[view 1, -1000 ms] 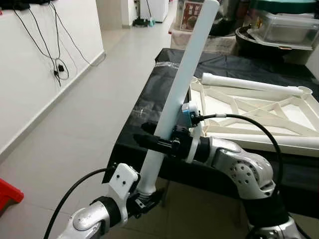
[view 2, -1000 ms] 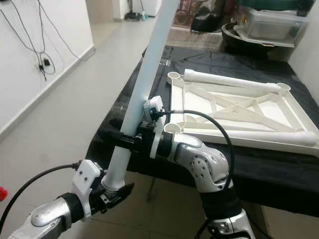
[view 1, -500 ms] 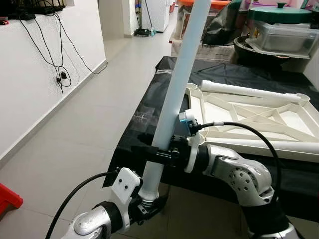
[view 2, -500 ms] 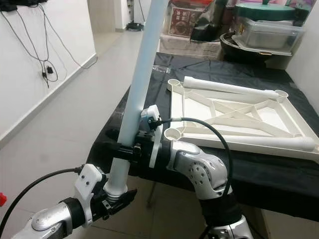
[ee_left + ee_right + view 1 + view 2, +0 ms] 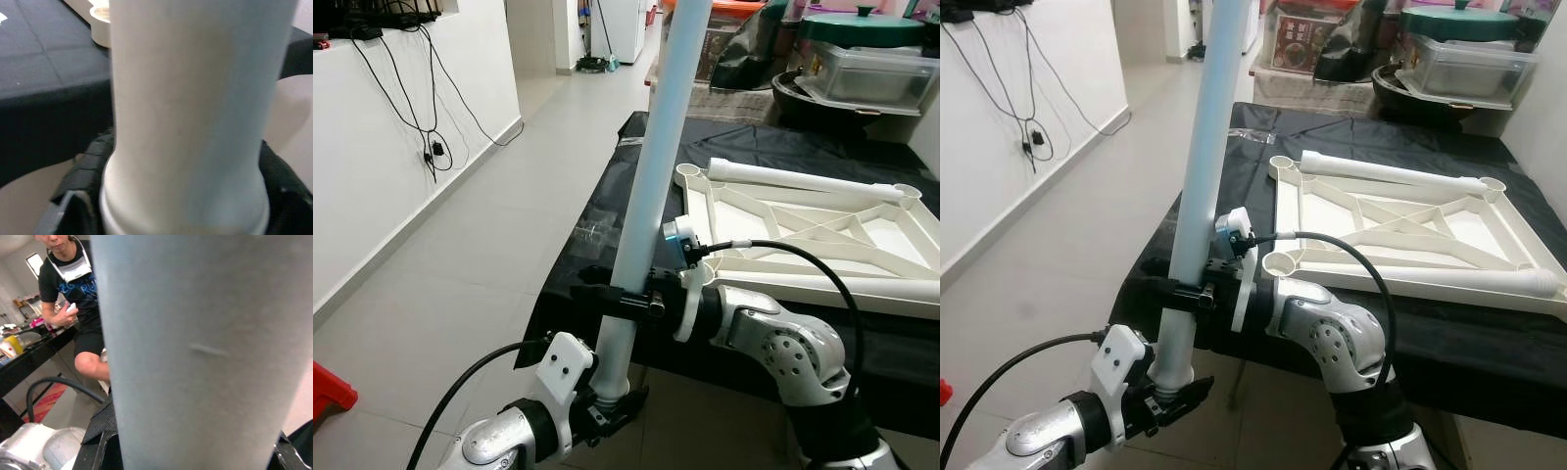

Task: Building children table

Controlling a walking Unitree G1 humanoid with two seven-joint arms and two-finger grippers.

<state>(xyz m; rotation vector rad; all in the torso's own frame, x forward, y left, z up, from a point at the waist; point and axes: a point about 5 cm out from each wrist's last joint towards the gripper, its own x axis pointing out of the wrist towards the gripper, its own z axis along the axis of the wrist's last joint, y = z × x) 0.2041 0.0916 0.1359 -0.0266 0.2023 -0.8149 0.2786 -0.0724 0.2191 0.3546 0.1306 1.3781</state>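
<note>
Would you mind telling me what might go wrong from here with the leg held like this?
Both the left gripper and right gripper clamp low on the tall leg, so its long top could swing or slip. Its bottom end hangs beside the table, away from the frame sockets, so it may snag the edge.

Left arm [image 5: 499,441]: we log a silver metal shell, a black ring behind a white plastic wrist bracket [image 5: 560,370] with two small dark screw holes, and a black cable [image 5: 460,392] looping to it. Left gripper [image 5: 612,397]: black, ribbed pads.

Right arm [image 5: 783,343]: we log a silver rounded joint housing with a ring of small holes, a white wrist collar, a blue-and-white camera block [image 5: 679,238], and a black cable [image 5: 803,264] arching over it. Right gripper [image 5: 612,294]: long black fingers.
</note>
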